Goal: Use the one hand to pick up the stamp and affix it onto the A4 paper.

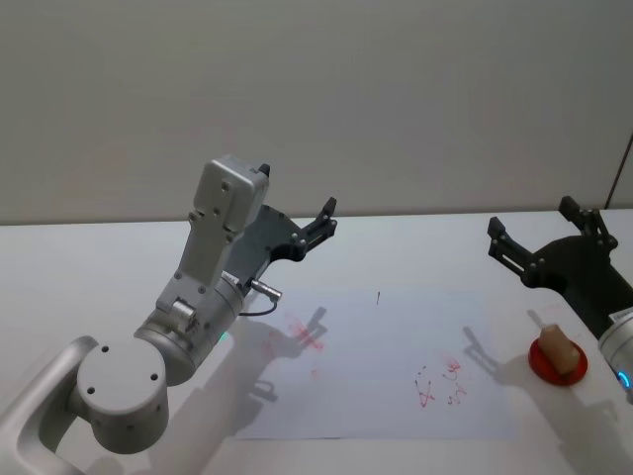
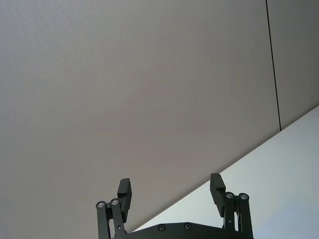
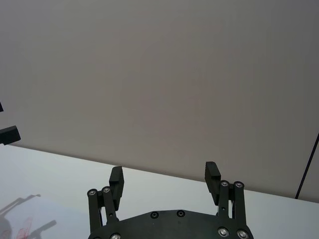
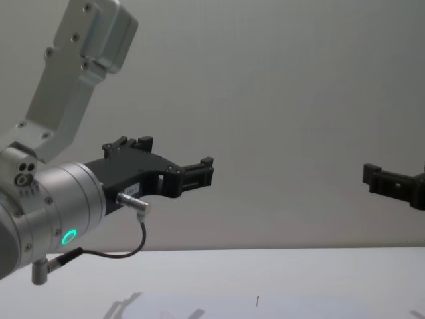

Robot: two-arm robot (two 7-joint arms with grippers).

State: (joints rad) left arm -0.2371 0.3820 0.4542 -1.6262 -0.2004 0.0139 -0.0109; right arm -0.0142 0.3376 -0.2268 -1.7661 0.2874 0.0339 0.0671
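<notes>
Stamp sits on red pad, just beside the right edge of the paper, which lies flat on the bench. Right pincer is open, raised near the pad. Left pincer is open, raised by the paper's far left.

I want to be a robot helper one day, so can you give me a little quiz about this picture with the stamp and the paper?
1. Fill in: the marks on the A4 paper are coloured ____.
2. Where does the stamp rest?
A. on the A4 paper
B. on the red pad beside the paper
C. in a gripper
3. True or false: the left gripper and the right gripper are both open, up in the air and holding nothing.

Key: 1 red; 2 B; 3 true.
</notes>
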